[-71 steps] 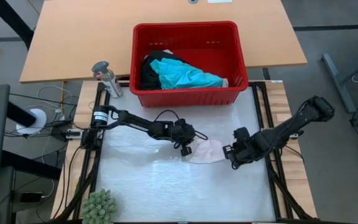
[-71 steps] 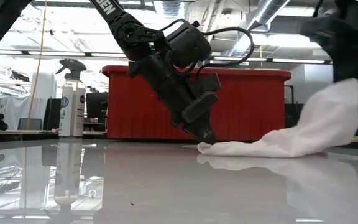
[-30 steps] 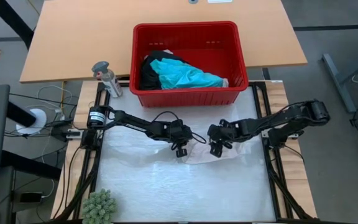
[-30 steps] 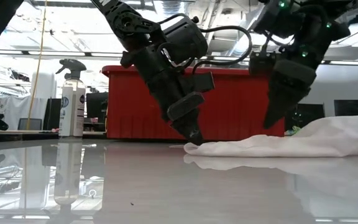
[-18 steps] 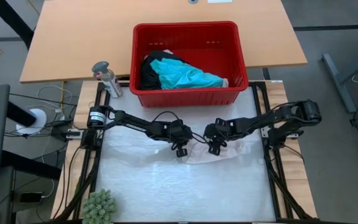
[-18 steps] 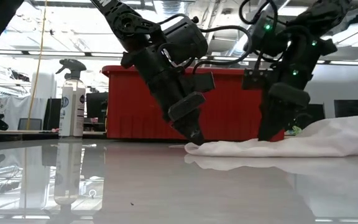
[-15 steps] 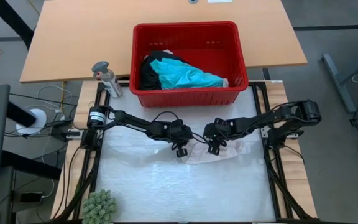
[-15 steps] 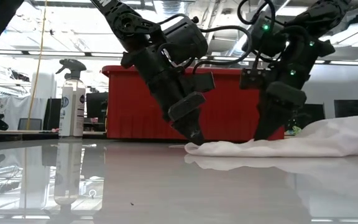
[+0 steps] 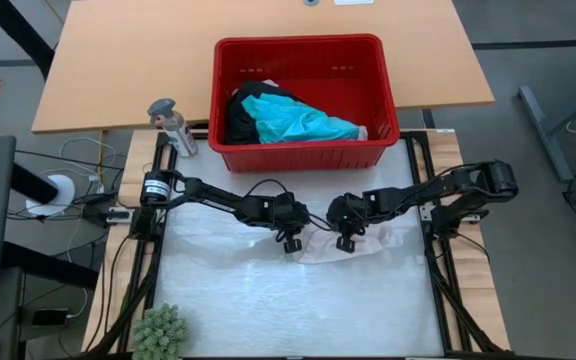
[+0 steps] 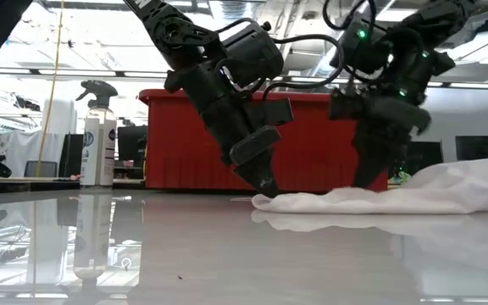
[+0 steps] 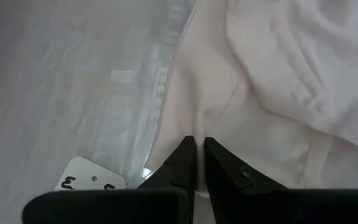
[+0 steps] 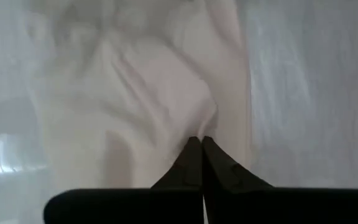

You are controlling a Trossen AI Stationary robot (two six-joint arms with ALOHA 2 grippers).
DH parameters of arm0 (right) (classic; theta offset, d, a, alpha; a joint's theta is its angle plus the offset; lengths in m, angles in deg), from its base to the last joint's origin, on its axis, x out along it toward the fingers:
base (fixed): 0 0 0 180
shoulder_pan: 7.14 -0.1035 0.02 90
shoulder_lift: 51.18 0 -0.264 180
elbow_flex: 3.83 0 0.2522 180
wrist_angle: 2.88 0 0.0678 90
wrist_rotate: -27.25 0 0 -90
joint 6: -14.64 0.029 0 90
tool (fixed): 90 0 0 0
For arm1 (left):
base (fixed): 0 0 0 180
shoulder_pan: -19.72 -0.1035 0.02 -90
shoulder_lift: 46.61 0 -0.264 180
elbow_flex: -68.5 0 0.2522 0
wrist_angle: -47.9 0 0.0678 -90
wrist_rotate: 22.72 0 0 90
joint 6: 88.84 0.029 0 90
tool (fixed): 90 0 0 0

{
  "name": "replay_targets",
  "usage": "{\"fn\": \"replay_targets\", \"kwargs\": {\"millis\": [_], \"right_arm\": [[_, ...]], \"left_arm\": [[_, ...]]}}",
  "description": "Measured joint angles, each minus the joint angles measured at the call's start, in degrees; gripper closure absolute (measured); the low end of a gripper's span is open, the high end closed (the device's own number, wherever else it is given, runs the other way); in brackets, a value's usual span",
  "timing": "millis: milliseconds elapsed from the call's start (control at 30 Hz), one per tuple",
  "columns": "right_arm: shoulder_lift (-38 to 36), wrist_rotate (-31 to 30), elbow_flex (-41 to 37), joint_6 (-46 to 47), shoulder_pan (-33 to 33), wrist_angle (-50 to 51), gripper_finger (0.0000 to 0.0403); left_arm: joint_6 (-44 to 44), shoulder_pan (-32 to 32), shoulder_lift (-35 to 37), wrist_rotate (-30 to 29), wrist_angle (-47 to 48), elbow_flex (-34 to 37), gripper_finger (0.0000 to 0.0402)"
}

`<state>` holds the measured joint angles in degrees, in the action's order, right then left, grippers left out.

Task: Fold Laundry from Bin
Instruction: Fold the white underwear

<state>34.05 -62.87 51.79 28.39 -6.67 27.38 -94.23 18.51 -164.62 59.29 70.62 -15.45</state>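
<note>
The small pale pink-white piece (image 9: 343,243) lies spread and rumpled on the worktop (image 9: 268,300), around its middle and a little toward the right edge, just in front of the red bin (image 9: 306,100). The bin stands at the far edge and holds the rest of the laundry, a turquoise shirt (image 9: 303,122) over black clothing (image 9: 238,115).

The left gripper (image 9: 291,243) is down at the near-left corner of the piece with its jaws pressed together on the hem; the left wrist view shows the fabric edge caught between the tips. The right gripper (image 9: 347,241) is beside it on the same edge, its jaws also closed, and the right wrist view shows a small ridge of cloth gathered at the tips, so it appears to pinch a fold.

The piece looks thin, very light and wholly limp: it sags into soft folds and will not keep any shape by itself. It should slide easily on the glossy worktop, so a shallow pinch may take only one layer or slip off. The seamed hem and corners look like the best places to hold, with the two grips well apart so the cloth hangs taut between them.
</note>
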Motion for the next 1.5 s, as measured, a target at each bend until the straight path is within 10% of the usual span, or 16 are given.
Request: {"fn": "replay_targets", "kwargs": {"millis": [767,1500], "right_arm": [[-4.3,-9.0,4.0,38.7,-31.2,4.3,0.0369],[0.3,-14.7,3.8,42.8,-34.6,-1.0,0.0222]], "left_arm": [[0.6,-0.1,0.0,0.0,-0.7,0.0,0.0386],[3.9,-1.4,0.0,0.2,1.6,-0.1,0.0386]]}}
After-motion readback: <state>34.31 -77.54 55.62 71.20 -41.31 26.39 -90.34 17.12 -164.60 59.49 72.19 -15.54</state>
